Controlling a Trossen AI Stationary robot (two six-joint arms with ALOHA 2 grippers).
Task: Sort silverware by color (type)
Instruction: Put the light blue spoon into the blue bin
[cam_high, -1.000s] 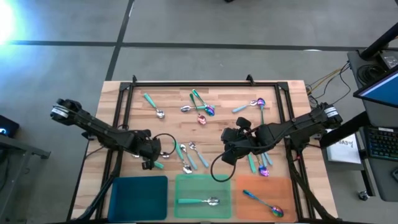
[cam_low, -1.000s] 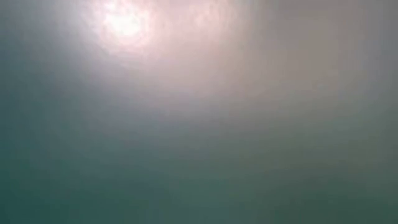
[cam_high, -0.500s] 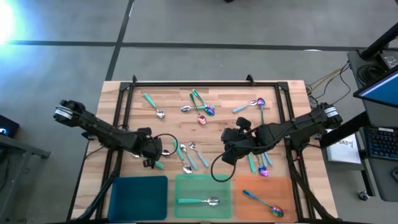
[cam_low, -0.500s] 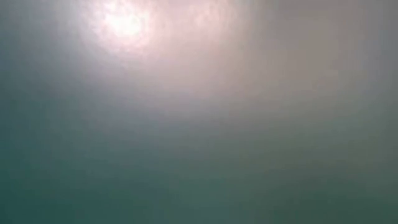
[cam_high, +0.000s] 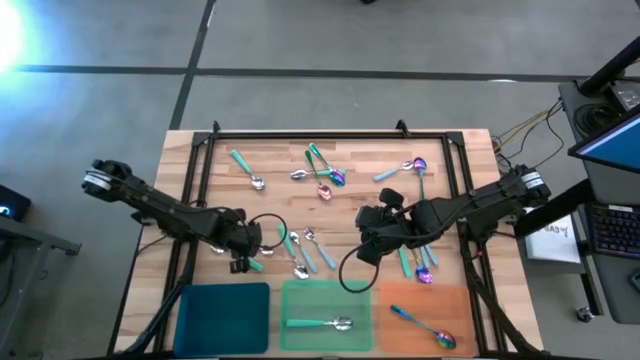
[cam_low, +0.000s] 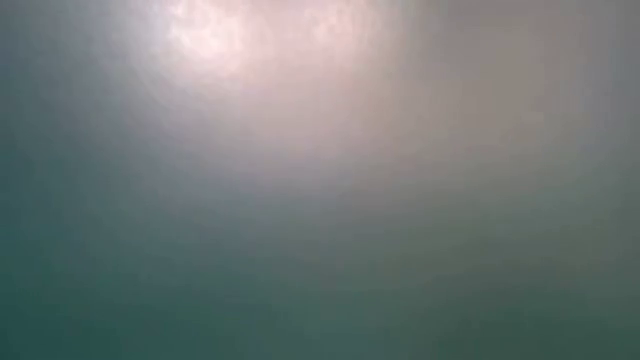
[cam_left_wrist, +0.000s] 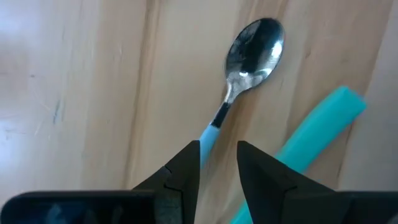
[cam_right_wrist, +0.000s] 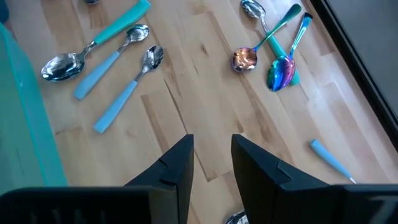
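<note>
Spoons lie scattered on the wooden table: teal-handled ones (cam_high: 243, 165), pale-blue-handled ones (cam_high: 318, 250) and iridescent ones (cam_high: 333, 178). My left gripper (cam_high: 245, 258) is low over the table's left near part. In the left wrist view it (cam_left_wrist: 219, 146) is open by a narrow gap, with a pale-blue-handled spoon (cam_left_wrist: 249, 56) lying on the wood and its handle (cam_left_wrist: 210, 132) running in between the fingers. A teal handle (cam_left_wrist: 314, 127) lies beside it. My right gripper (cam_high: 368, 243) hovers mid-table, narrowly open (cam_right_wrist: 212, 140) and empty. My left gripper comes down from above, with its fingers along either side of the handle's part near the bowl. The handle lies close by one finger (cam_left_wrist: 186, 163). Whether a finger touches it I cannot tell.
Three flat trays sit along the near edge: blue (cam_high: 222, 318), green (cam_high: 300, 300) with one spoon (cam_high: 325, 323), orange (cam_high: 450, 300) with an iridescent spoon (cam_high: 425, 325). A dark frame (cam_high: 330, 134) borders the table. The low view shows only haze.
</note>
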